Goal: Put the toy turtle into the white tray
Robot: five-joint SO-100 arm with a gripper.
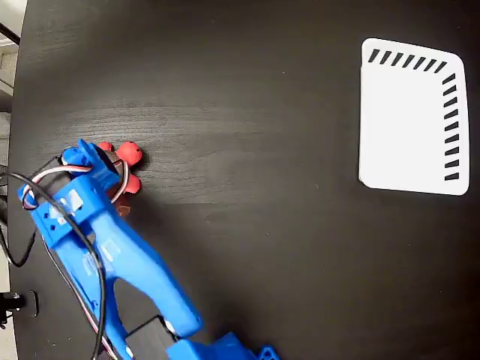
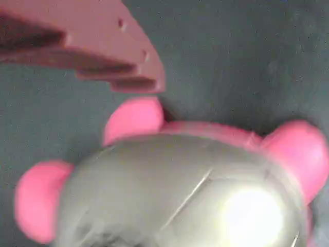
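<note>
On a dark, faintly grained wooden table (image 1: 247,187), the glossy blue plastic gripper (image 1: 112,169) sits over the small toy turtle (image 2: 180,190) at the left in the fixed view, well apart from the flat white rounded-corner plastic tray (image 1: 409,127) with dark slanted slots. The wrist view shows a shiny domed shell, rounded pink limbs and one reddish finger (image 2: 103,46); whether the fingers grip cannot be told.

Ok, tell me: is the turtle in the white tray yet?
No. In the fixed view the toy turtle lies under the gripper at left, far from the white tray.
</note>
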